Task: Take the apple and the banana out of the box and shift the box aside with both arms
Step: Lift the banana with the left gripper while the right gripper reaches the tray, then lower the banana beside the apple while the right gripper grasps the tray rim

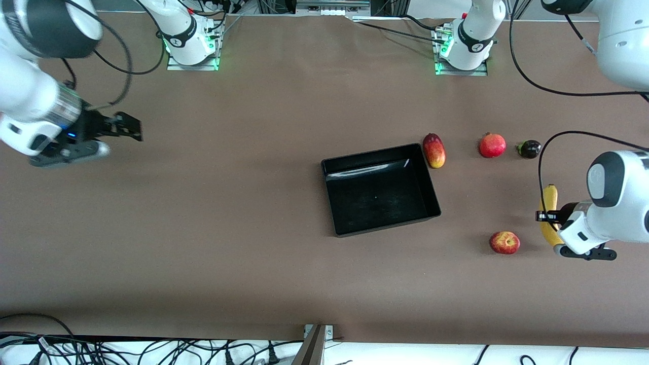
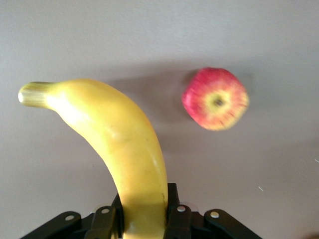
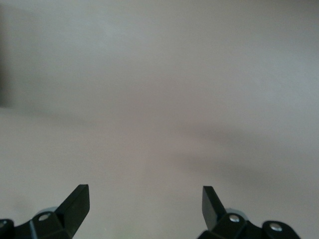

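Looking from the left wrist, the left gripper [image 2: 144,219] is closed on the banana [image 2: 117,144], with a finger pressed on each side of the fruit; the front view also shows this grip, partly covered by the arm. The same wrist view shows the apple [image 2: 215,98] lying apart from the banana on the brown table [image 2: 75,40].

From the front, the black box [image 1: 380,188] sits near the middle of the table. A mango [image 1: 434,150] lies just beside its corner, then a pomegranate [image 1: 492,145] and a small dark fruit [image 1: 529,149] follow toward the left arm's end. The apple is nearer the front camera than these.

The left arm bends low over the banana at its end of the table. The right gripper [image 1: 131,126] hangs over bare table at the right arm's end, its fingers [image 3: 75,201] spread wide and holding nothing.
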